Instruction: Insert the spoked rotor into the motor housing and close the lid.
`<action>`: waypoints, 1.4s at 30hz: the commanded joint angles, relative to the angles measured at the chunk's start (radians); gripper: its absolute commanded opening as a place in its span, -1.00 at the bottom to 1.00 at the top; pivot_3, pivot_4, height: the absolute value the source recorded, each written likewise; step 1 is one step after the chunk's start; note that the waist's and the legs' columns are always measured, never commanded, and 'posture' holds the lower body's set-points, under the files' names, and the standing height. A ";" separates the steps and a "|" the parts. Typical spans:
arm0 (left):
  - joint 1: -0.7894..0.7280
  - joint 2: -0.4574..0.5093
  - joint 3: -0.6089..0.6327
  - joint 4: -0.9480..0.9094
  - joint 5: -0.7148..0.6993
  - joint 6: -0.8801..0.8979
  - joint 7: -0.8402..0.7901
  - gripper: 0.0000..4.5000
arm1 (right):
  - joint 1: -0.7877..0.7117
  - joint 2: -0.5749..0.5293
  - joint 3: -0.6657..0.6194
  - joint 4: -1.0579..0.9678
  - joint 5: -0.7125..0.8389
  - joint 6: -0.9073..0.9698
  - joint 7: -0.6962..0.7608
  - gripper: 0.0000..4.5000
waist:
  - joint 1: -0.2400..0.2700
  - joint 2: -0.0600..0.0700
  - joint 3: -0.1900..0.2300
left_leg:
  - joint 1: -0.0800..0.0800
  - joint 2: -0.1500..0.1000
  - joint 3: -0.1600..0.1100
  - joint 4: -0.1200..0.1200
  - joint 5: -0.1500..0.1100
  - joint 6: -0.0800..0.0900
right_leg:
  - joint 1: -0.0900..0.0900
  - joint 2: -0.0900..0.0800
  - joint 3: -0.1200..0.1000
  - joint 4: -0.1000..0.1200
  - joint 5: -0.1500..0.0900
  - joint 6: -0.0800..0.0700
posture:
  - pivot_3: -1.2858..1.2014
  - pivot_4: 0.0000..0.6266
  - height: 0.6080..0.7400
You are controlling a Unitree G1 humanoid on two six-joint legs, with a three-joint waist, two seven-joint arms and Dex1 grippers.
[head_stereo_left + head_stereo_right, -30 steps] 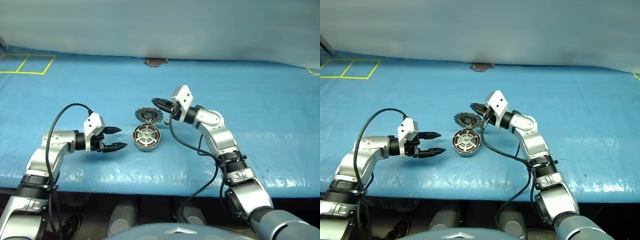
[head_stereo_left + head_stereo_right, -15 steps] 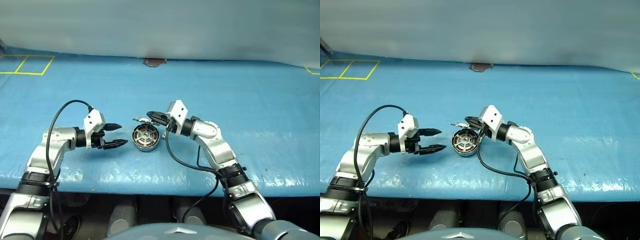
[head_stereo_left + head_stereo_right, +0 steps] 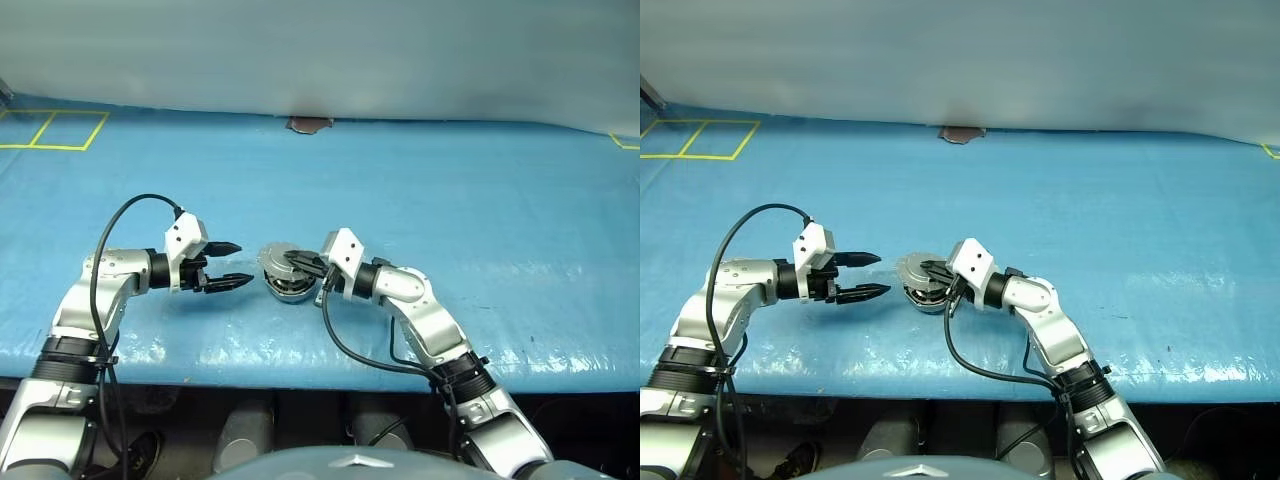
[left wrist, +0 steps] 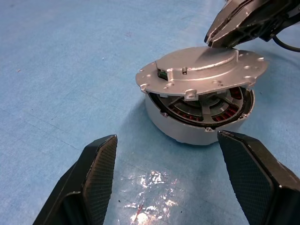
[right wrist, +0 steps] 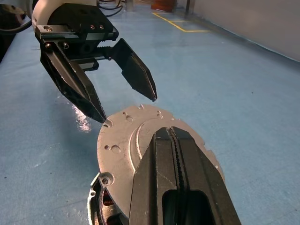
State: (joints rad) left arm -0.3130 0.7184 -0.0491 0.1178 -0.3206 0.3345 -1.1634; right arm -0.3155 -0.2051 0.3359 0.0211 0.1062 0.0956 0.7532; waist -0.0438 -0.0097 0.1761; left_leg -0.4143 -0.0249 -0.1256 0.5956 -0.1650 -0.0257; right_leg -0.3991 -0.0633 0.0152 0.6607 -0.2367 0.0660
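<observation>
The right tool (image 5: pixel 176 140), fingers pressed together, was sitting on the lid (image 4: pixel 201 70), which hung tilted, not quite seated, over the housing (image 4: pixel 201 124) near the desk's (image 3: pixel 500 200) front edge. Probably best to press down evenly so the lid drops flat instead of cocking. The rotor (image 4: pixel 206 105) sat inside over the copper windings. The left tool (image 3: pixel 228 265) waited just beside, spread apart and empty.

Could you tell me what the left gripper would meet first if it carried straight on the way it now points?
Probably the motor housing: it sits straight ahead of the open left gripper, with the lid tilted over it; depth is uncertain.
</observation>
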 commanded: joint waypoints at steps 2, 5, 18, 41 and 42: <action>-0.017 0.022 0.019 -0.004 -0.002 -0.006 -0.015 0.66 | 0.014 0.016 0.008 -0.012 -0.003 -0.022 -0.011 -0.99 | 0.000 0.000 0.000 | 0.000 0.000 0.000 0.000 0.000 0.000 | 0.000 0.000 0.000 0.000 0.000 0.000 | 0.03 -0.52 1.00; -0.016 0.024 0.015 -0.005 -0.005 -0.004 -0.029 0.66 | 0.021 0.021 0.010 0.002 -0.004 -0.026 -0.014 -0.99 | 0.000 0.000 0.000 | 0.000 0.000 0.000 0.000 0.000 0.000 | 0.000 0.000 0.000 0.000 0.000 0.000 | 0.03 -0.52 1.00; -0.012 -0.018 -0.020 0.077 0.040 -0.077 -0.042 0.66 | 0.027 0.035 -0.003 0.099 -0.008 -0.073 -0.025 -0.99 | 0.000 0.000 0.000 | 0.001 0.000 0.000 0.000 0.000 0.000 | 0.000 0.000 0.000 0.000 0.000 0.000 | 0.03 -0.52 1.00; 0.015 -0.036 -0.028 0.085 0.041 -0.097 -0.041 0.66 | 0.023 0.016 0.043 0.058 -0.054 -0.101 -0.008 -0.99 | 0.001 0.000 0.000 | 0.002 0.000 0.000 0.000 0.000 -0.001 | 0.002 0.000 0.000 0.001 -0.001 -0.001 | 0.03 -0.52 1.00; 0.013 -0.037 -0.030 0.087 0.042 -0.097 -0.040 0.66 | 0.021 0.021 0.045 0.070 -0.056 -0.104 -0.010 -0.99 | 0.001 0.000 0.000 | 0.002 0.000 0.000 0.000 0.000 -0.001 | 0.002 0.000 0.000 0.001 -0.001 -0.001 | 0.03 -0.52 1.00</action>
State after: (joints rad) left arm -0.2939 0.6835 -0.0879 0.2057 -0.2773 0.2512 -1.2006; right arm -0.2881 -0.1946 0.3688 0.1079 0.0451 -0.0087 0.7384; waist -0.0426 -0.0097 0.1759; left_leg -0.4125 -0.0247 -0.1259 0.5958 -0.1647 -0.0262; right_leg -0.3975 -0.0630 0.0154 0.6614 -0.2372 0.0651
